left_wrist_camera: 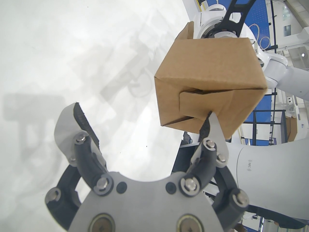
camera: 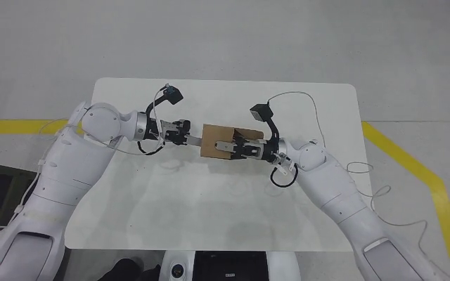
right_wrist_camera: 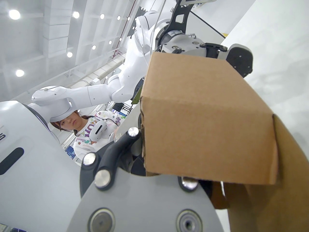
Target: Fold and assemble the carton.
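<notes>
A brown carton point(camera: 216, 138) is held in the air over the middle of the white table point(camera: 211, 211). In the left wrist view its closed end point(left_wrist_camera: 205, 112) shows interlocked flaps. The far end still has a flap point(left_wrist_camera: 189, 31) standing out. My right gripper point(camera: 228, 147) is at that flap end, shut on a wall of the carton point(right_wrist_camera: 200, 121), which hides its fingers in the right wrist view. My left gripper point(left_wrist_camera: 144, 119) is open at the closed end, and one fingertip point(left_wrist_camera: 211, 124) touches the end face while the other hangs free.
A thin cable point(camera: 316, 119) loops from the right arm across the table's far right part. Yellow floor tape point(camera: 401, 151) runs beside the table. Bare tabletop lies in front of and behind the carton.
</notes>
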You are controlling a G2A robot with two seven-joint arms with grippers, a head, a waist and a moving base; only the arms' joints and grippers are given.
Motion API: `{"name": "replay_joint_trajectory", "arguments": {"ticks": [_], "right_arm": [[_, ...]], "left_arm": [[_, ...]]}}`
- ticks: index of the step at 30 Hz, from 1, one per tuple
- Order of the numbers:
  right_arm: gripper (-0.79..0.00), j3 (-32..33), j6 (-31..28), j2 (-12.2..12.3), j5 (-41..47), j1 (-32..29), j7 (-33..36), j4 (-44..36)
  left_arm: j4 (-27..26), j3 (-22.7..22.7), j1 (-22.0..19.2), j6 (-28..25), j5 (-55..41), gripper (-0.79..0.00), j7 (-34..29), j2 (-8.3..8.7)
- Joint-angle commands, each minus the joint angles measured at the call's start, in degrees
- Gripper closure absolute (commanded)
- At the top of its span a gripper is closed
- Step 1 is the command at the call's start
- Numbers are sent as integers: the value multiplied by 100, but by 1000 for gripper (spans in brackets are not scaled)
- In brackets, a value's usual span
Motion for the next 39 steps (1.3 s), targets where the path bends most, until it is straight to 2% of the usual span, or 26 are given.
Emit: {"name": "replay_joint_trajectory", "arguments": {"ticks": [1, 32, 39], "right_arm": [[0, 7, 2, -3, 14, -4, 14, -5], [0, -41, 8, -53, 123, 27, 61, 111], [0, -26, -12, -48, 192, -19, 42, 109]], "left_arm": [[26, 15, -12, -11, -4, -785, -2, -5], [45, 280, -160, -142, -341, -785, 1, -112], [289, 258, -157, -229, -240, -785, 37, -105]]}}
